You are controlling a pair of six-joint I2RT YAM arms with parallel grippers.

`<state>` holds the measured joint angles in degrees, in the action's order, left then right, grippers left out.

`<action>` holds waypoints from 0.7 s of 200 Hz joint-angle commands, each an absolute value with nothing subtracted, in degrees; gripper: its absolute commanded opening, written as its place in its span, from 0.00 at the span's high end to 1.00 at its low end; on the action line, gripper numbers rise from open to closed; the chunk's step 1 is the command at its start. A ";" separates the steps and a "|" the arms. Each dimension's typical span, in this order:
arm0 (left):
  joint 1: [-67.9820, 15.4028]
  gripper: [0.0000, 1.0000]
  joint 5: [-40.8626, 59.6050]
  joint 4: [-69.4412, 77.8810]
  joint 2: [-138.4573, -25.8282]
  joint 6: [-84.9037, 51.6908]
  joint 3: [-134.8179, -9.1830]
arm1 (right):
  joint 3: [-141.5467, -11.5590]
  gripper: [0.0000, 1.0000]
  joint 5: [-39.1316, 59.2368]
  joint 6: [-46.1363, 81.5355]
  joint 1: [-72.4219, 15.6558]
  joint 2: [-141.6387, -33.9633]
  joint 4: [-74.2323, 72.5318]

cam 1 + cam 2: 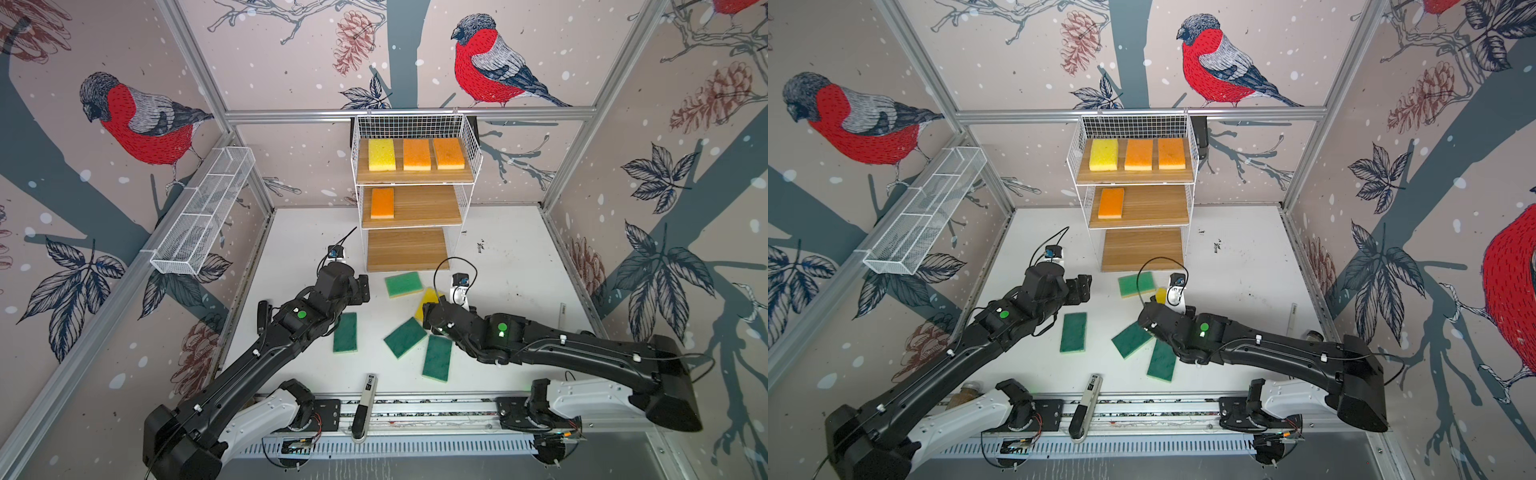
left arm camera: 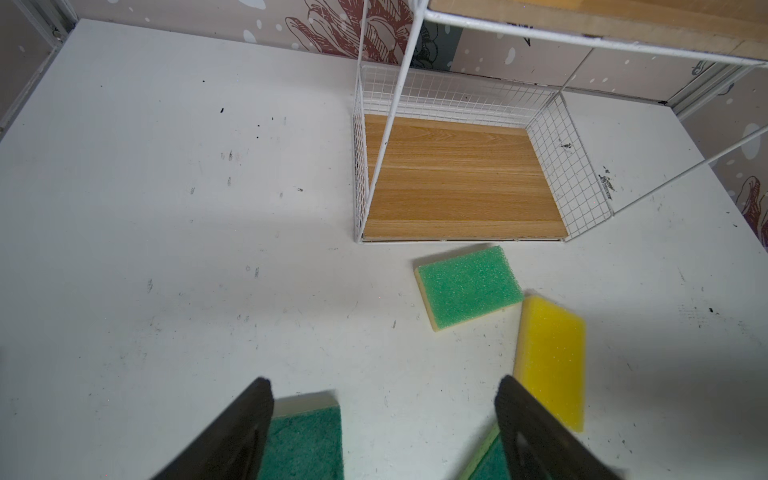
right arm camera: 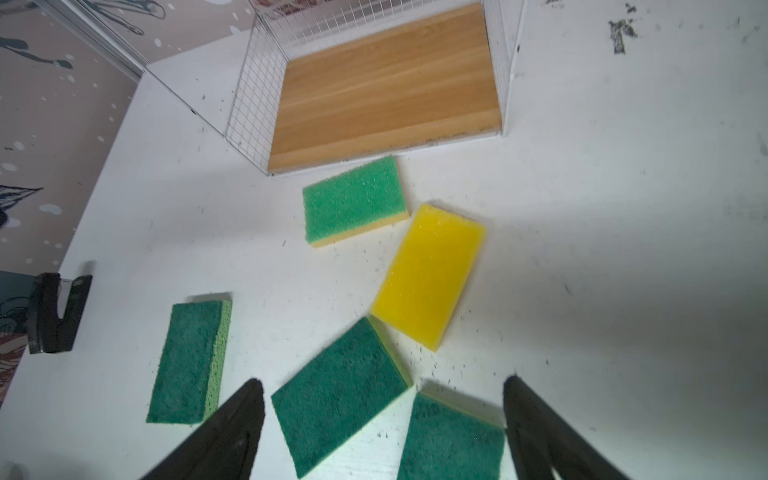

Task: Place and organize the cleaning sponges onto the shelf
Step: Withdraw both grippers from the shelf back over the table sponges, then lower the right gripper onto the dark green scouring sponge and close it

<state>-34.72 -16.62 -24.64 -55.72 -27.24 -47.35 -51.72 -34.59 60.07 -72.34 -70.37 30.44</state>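
Observation:
The shelf point(image 1: 469, 149) stands at the back. Its top board holds a yellow sponge point(image 1: 381, 154) and two orange sponges point(image 1: 417, 154); a third orange one point(image 1: 382, 203) lies on the middle board. The bottom board point(image 2: 457, 183) is bare. On the table lie a light green sponge point(image 3: 353, 199), a yellow one point(image 3: 430, 274) and three dark green ones point(image 3: 189, 361) point(image 3: 336, 395) point(image 3: 451, 440). My left gripper point(image 2: 383, 386) hangs open above the table left of them. My right gripper point(image 3: 383, 382) is open over two dark green sponges, holding nothing.
A long white mesh basket point(image 1: 203, 212) hangs on the left wall rail. A black and white pen-like tool point(image 1: 365, 405) lies on the front rail. Patterned walls with aluminium posts close in the table on three sides.

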 commanded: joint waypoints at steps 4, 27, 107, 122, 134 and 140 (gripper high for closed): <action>-34.78 0.15 -16.88 -23.41 -56.53 -28.46 -46.43 | -52.44 0.07 -37.18 72.19 -76.15 -73.97 39.15; -34.67 0.14 -15.68 -23.47 -58.38 -29.47 -46.91 | -53.32 0.07 -35.87 77.56 -79.29 -77.69 42.86; -34.75 0.13 -13.11 -20.65 -54.44 -31.66 -44.48 | -51.91 0.05 -29.16 87.85 -85.42 -83.82 43.37; -34.72 0.13 -13.33 -20.83 -53.00 -31.82 -43.86 | -51.40 0.05 -28.85 89.53 -85.94 -83.71 43.81; -34.75 0.13 -13.55 -20.92 -51.73 -31.82 -43.45 | -50.70 0.05 -28.31 89.56 -86.22 -83.28 42.95; -34.69 0.13 -13.70 -21.10 -51.20 -31.82 -43.36 | -50.27 0.05 -27.79 89.43 -86.22 -83.23 42.37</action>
<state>-34.74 -13.58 -22.37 -52.97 -31.46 -43.88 -51.35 -29.58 87.07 -85.86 -83.61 43.31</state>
